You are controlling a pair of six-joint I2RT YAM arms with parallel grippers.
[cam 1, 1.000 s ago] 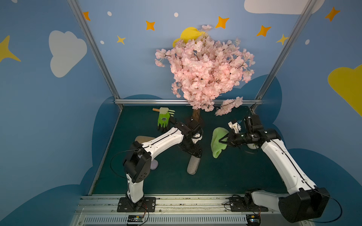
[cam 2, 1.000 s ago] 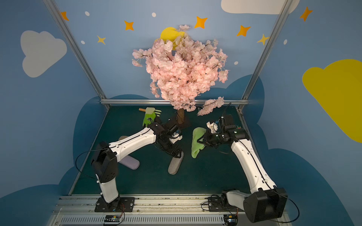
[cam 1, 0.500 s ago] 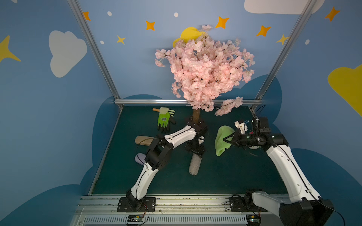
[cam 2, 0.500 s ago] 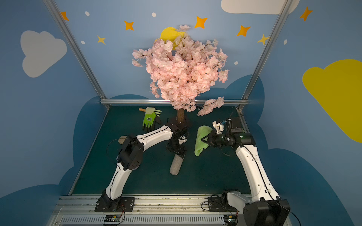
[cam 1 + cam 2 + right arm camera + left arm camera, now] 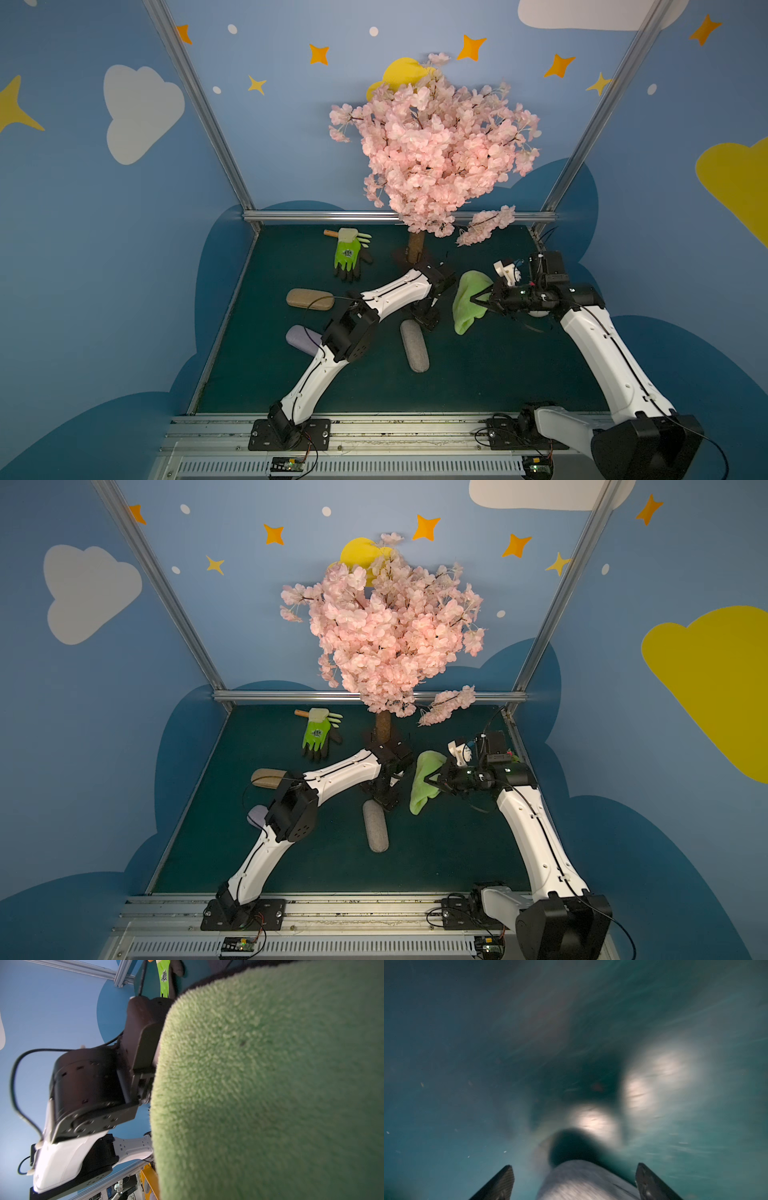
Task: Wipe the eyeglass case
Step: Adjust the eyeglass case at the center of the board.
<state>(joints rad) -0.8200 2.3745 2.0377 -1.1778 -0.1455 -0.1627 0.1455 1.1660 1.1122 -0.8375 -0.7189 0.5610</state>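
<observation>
A grey eyeglass case [image 5: 414, 345] lies on the mat [image 5: 478, 374], its far end between the open fingers of the left gripper [image 5: 428, 322], which should close squarely to steady it before the right gripper [image 5: 478, 300], clamped on a green cloth [image 5: 465, 309], wipes along it.

Clutter on dark green mat [image 5: 478, 374]: pink blossom tree [image 5: 436, 153] far centre, trunk [image 5: 415, 247] upright. Green-and-black work glove [image 5: 348, 255] left of the trunk, cuff lying over a wooden-handled item [image 5: 330, 233]; only the handle end shows. Tan case [image 5: 309, 298] flat at left. Lavender case [image 5: 301, 337] nearer than it, partly hidden.
</observation>
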